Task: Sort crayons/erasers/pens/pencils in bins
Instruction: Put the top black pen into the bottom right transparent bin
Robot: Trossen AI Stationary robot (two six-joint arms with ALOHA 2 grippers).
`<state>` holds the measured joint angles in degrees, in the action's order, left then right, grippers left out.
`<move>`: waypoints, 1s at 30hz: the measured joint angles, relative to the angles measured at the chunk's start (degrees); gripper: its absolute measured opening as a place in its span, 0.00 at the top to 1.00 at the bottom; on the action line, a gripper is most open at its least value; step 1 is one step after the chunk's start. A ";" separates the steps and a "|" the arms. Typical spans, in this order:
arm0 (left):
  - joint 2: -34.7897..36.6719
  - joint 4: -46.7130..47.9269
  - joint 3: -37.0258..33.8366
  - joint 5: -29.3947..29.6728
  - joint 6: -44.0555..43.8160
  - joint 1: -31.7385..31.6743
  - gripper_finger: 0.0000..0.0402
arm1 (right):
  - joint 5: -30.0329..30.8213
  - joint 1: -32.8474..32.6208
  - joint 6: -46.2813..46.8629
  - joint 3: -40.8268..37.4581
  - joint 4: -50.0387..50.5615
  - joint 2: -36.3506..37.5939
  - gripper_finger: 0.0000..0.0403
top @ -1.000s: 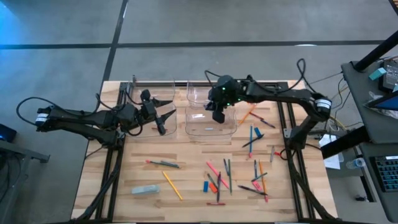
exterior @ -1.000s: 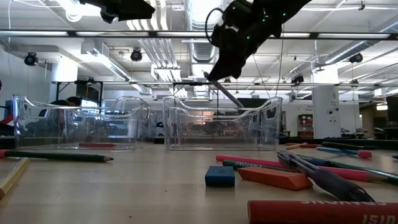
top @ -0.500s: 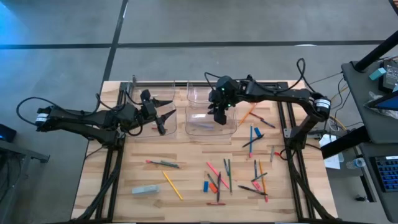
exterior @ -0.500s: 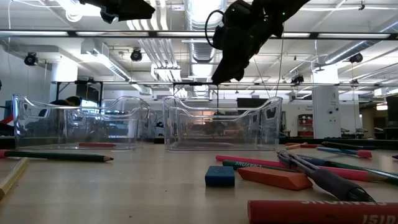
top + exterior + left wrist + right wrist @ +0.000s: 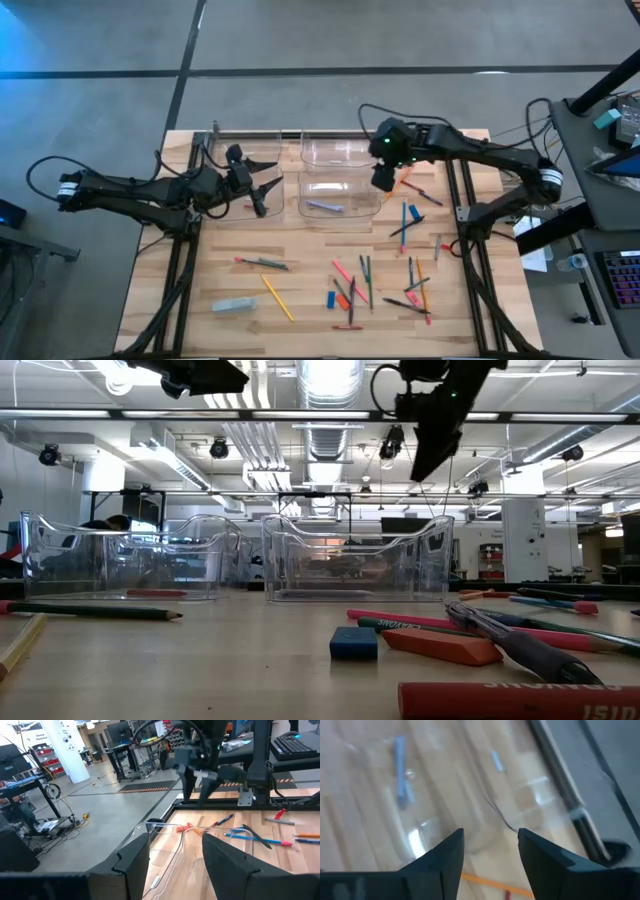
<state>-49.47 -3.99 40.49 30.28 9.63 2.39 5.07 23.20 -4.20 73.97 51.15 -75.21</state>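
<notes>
Left gripper (image 5: 262, 185) hangs spread, empty, over the left clear plastic bins (image 5: 222, 150). Right gripper (image 5: 383, 178), spread and empty, hovers beside the middle bin. Thin bright pencils (image 5: 277, 297) lie scattered on the table: light, stiff, roll-prone; pinch mid-shaft.

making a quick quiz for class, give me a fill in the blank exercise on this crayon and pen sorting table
1. The right claw is open and holds ____.
2. A slim pen lies inside a clear ____.
3. The left claw hovers over the ____ pair of bins.
4. The blue eraser lies on the ____.

Missing words: nothing; bin; left; table
</notes>
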 joint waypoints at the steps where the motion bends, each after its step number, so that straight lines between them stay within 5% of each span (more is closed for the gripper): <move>1: 0.00 -0.02 0.00 -0.02 -0.02 -0.02 0.59 | 0.77 0.48 0.53 -0.52 0.60 1.02 0.56; 10: -0.02 -0.02 0.00 0.00 -0.17 0.00 0.59 | 1.13 7.69 6.62 -10.11 1.09 7.01 0.56; 14: -0.02 0.00 0.00 0.00 -0.20 0.00 0.59 | -6.34 7.52 2.08 -15.11 3.05 7.96 0.56; 20: -0.02 -0.04 0.00 0.00 -0.20 0.00 0.59 | -13.05 2.01 3.53 -20.77 4.69 8.54 0.59; 30: -0.01 -0.03 0.00 0.00 -0.28 -0.01 0.59 | -13.46 -10.20 4.57 -25.24 4.95 8.43 0.60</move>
<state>-49.49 -4.02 40.49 30.28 9.34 2.38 -8.38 13.00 0.37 48.73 56.10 -66.78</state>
